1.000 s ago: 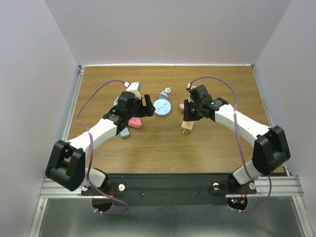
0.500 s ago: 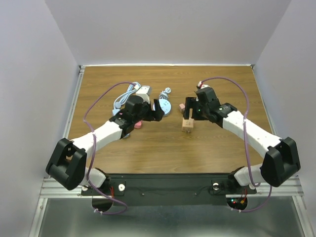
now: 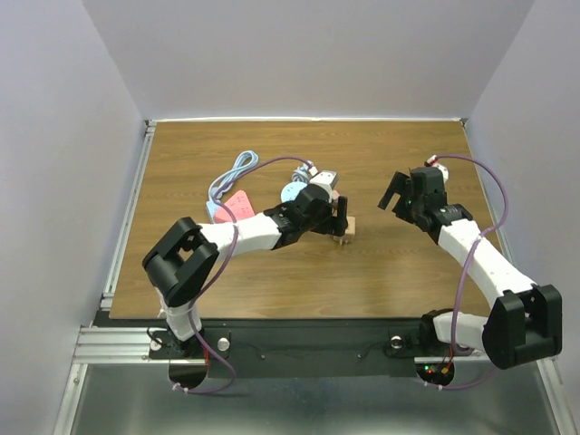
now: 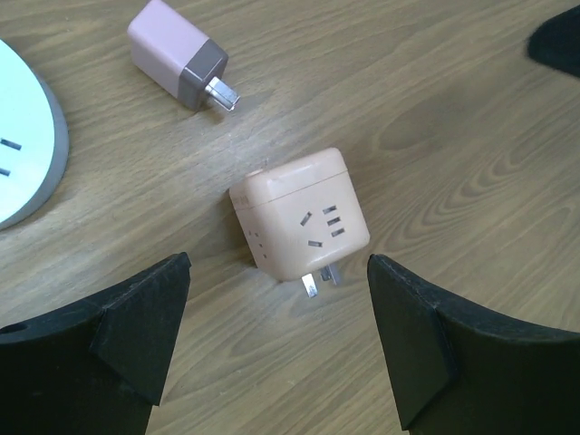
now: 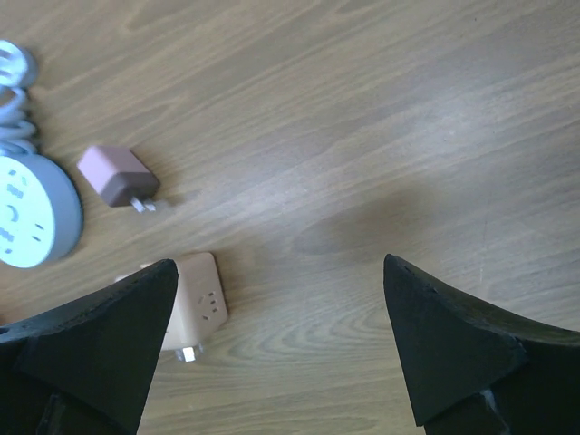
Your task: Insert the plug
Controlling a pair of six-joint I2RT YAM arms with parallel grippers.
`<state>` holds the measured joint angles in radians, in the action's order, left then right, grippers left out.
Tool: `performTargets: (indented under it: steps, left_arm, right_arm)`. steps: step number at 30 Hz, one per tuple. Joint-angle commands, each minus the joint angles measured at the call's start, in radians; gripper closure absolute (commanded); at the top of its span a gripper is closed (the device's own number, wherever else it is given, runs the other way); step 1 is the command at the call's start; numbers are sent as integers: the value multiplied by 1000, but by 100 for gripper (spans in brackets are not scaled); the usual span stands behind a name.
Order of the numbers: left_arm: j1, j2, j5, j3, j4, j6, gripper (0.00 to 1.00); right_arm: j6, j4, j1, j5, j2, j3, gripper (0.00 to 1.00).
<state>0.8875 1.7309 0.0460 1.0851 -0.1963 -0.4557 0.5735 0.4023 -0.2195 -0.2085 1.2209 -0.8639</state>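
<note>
Plug (image 4: 299, 217) lies loose under the left gripper (image 4: 279, 272), fingers spread. Right gripper (image 5: 278, 265) gapes empty above open table (image 5: 381, 118).

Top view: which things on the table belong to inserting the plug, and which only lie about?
Likely for the job:
beige cube plug, lying under the open left gripper
round blue socket hub

Just lying about:
small pink charger
pink triangular adapter
light blue cable
</note>
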Motion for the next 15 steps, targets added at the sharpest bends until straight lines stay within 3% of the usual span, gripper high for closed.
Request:
performTargets:
  steps: [1,4,5,15]
  left_arm:
    - [27,41,72,119,43,-17,9]
    - [57,99,110,166,93,-14,8]
    - [60,111,121,171,104,-12,1]
    - [87,186,124,200,124,-26,1]
  right_arm:
    - [19,-95,38,55,-46,11,0]
    - [22,-121,57,95,-43,25,0]
    - [22,-129,60,113,-40,29,0]
    - [22,-191,88,184,-9,54,0]
